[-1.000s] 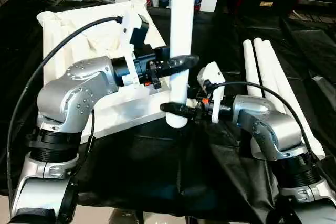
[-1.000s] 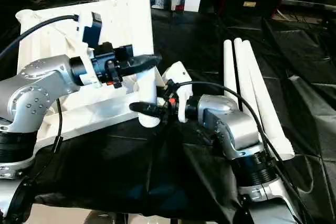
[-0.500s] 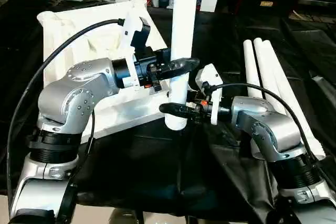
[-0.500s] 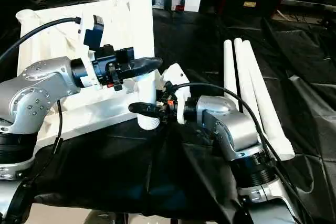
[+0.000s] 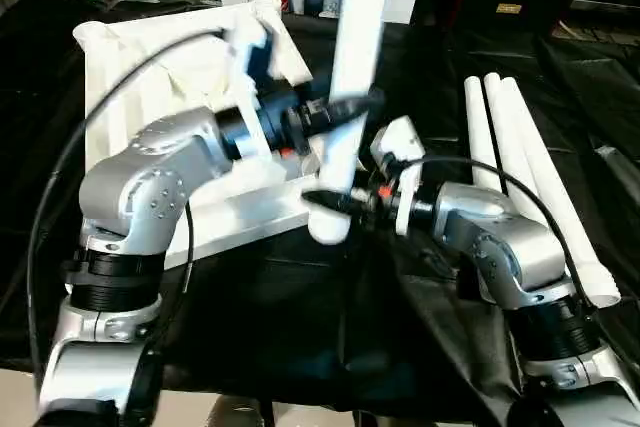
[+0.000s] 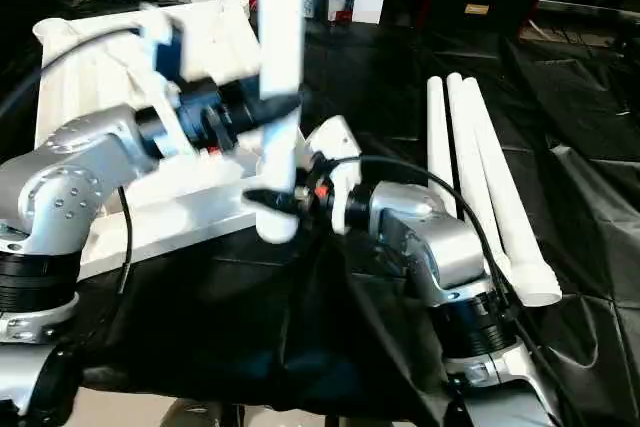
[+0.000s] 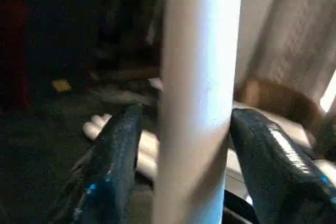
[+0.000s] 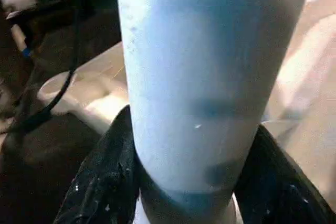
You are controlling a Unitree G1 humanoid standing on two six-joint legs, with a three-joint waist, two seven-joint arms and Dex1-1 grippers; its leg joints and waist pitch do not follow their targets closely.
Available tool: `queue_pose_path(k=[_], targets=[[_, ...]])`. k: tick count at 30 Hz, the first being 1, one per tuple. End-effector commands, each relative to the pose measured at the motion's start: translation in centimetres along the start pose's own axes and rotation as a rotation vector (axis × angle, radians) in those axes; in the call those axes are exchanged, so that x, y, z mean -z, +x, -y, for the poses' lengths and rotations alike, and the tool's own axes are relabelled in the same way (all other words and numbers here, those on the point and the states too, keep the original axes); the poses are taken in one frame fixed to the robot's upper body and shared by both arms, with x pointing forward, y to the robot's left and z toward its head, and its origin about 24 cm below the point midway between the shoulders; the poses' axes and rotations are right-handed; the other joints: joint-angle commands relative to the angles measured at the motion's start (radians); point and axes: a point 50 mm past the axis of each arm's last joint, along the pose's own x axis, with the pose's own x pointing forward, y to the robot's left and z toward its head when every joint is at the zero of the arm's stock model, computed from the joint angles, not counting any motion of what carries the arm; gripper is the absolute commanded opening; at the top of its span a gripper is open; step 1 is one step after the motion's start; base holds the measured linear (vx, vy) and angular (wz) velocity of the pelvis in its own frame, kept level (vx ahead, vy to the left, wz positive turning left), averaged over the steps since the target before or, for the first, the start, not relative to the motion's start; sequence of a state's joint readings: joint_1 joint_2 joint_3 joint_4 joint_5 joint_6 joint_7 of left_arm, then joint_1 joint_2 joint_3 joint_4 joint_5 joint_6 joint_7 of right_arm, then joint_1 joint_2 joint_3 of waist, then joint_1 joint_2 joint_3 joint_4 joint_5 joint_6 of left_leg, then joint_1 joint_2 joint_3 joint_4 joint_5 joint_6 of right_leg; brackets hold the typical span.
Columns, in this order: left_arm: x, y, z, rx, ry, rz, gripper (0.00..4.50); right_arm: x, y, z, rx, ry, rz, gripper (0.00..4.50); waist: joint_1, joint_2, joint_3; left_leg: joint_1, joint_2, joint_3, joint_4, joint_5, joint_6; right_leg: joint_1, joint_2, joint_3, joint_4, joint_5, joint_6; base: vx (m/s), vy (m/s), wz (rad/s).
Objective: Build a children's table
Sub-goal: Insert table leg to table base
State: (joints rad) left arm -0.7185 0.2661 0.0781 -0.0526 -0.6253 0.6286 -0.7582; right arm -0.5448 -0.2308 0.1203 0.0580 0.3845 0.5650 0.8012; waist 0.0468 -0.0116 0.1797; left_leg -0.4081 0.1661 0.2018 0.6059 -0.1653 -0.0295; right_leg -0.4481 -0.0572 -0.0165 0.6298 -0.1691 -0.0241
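We count four legs: one leg (image 5: 350, 67) stands nearly upright, tipped slightly, its top cut off, at the near corner of the tabletop (image 5: 150, 57). Three spare legs (image 5: 520, 167) lie side by side on the black cloth (image 5: 300, 317) (right side). Our left gripper (image 5: 345, 110) brackets it with fingers (image 7: 113, 161) apart; our right gripper (image 5: 335, 202) clamps its lower end.

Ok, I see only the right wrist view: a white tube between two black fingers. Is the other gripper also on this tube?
Observer: Yes, the left gripper straddles the same leg higher up, with a gap beside one finger.
Operator: Where are the other legs?
Observer: Three legs lie side by side on the black cloth, at the robot's right.
Operator: And the tabletop?
Observer: The tabletop lies ribbed side up, behind the left arm.
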Motion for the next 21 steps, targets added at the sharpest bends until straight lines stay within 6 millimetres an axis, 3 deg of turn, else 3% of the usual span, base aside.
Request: queue_pose_path(k=[1,2,4,7,9,10,12,14,16,17,19,21], targets=[[-0.8,-0.2,-0.4,-0.036,0.011,0.064,3.25,-1.1,-0.2,0.4,0.023,-0.008,0.069,1.88,0.005,0.0,-0.107,0.026,0.049,-0.025,-0.056,-0.062,0.085,0.079,-0.071,0.041,-0.057,-0.031,-0.281,0.0,0.0,0.0],[-1.6,-0.6,-1.3,-0.105,-0.06,0.234,3.32,-2.0,-0.4,0.7,0.054,0.006,0.143,1.88,0.004,0.0,-0.107,0.025,0.047,-0.022,-0.054,-0.058,0.087,0.079,-0.069,0.041,-0.056,-0.02,-0.285,0.0,0.0,0.0],[-2.3,-1.5,-2.2,-0.179,-0.149,0.411,3.51,-2.7,-0.6,1.1,0.089,0.011,0.202,1.87,0.006,-0.001,-0.108,0.022,0.044,-0.024,-0.053,-0.07,0.086,0.082,-0.07,0.04,-0.059,-0.014,-0.3,0.0,0.0,0.0],[-2.2,-2.8,-3.4,-0.297,-0.214,0.487,3.77,-3.1,-1.0,1.9,0.15,-0.001,0.217,1.87,0.006,0.001,-0.109,0.023,0.044,-0.024,-0.052,-0.068,0.097,0.078,-0.066,0.038,-0.056,-0.013,-0.289,0.0,0.0,0.0],[-1.4,-3.6,-4.4,-0.418,-0.172,0.397,3.86,-2.9,-1.3,2.5,0.196,-0.024,0.189,1.87,0.003,0.0,-0.109,0.025,0.044,-0.024,-0.053,-0.072,0.099,0.076,-0.063,0.037,-0.06,-0.031,-0.279,0.0,0.0,0.0],[-0.2,-3.9,-4.5,-0.459,-0.156,0.246,3.86,-2.6,-1.6,2.9,0.218,-0.042,0.158,1.87,0.004,-0.002,-0.109,0.028,0.046,-0.026,-0.054,-0.066,0.1,0.076,-0.063,0.038,-0.06,-0.051,-0.253,0.0,0.0,0.0],[0.3,-4.0,-4.4,-0.463,-0.145,0.178,4.07,-2.5,-1.7,3.0,0.225,-0.049,0.149,1.87,0.003,0.0,-0.108,0.028,0.046,-0.025,-0.055,-0.053,0.099,0.074,-0.063,0.038,-0.059,-0.056,-0.246,0.0,0.0,0.0],[2.0,-3.9,-3.3,-0.398,0.042,-0.03,4.17,-2.4,-2.0,3.3,0.237,-0.066,0.127,1.87,0.003,0.0,-0.106,0.028,0.049,-0.026,-0.056,-0.048,0.104,0.072,-0.065,0.038,-0.059,-0.062,-0.243,0.0,0.0,0.0],[2.8,-3.8,-2.6,-0.34,0.116,-0.086,4.19,-2.3,-2.0,3.3,0.241,-0.074,0.117,1.87,0.005,0.001,-0.106,0.031,0.054,-0.028,-0.058,-0.046,0.112,0.068,-0.067,0.039,-0.061,-0.075,-0.236,0.0,0.0,0.0],[2.8,-3.8,-2.6,-0.34,0.116,-0.086,4.41,-2.3,-2.0,3.3,0.241,-0.074,0.117,1.87,0.005,0.001,-0.106,0.031,0.055,-0.026,-0.059,-0.046,0.11,0.068,-0.069,0.039,-0.06,-0.071,-0.239,0.0,0.0,0.0],[4.8,-4.0,-1.5,-0.265,0.177,-0.214,4.48,-2.2,-2.0,3.5,0.25,-0.09,0.099,1.87,0.008,0.003,-0.106,0.031,0.057,-0.028,-0.059,-0.048,0.104,0.068,-0.072,0.039,-0.058,-0.057,-0.245,0.0,0.0,0.0],[6.4,-4.4,-1.6,-0.329,0.242,-0.335,4.5,-1.9,-1.9,3.5,0.256,-0.099,0.086,1.87,0.006,0.005,-0.101,0.031,0.056,-0.025,-0.061,-0.082,0.09,0.065,-0.069,0.041,-0.063,-0.081,-0.243,0.0,0.0,0.0]])
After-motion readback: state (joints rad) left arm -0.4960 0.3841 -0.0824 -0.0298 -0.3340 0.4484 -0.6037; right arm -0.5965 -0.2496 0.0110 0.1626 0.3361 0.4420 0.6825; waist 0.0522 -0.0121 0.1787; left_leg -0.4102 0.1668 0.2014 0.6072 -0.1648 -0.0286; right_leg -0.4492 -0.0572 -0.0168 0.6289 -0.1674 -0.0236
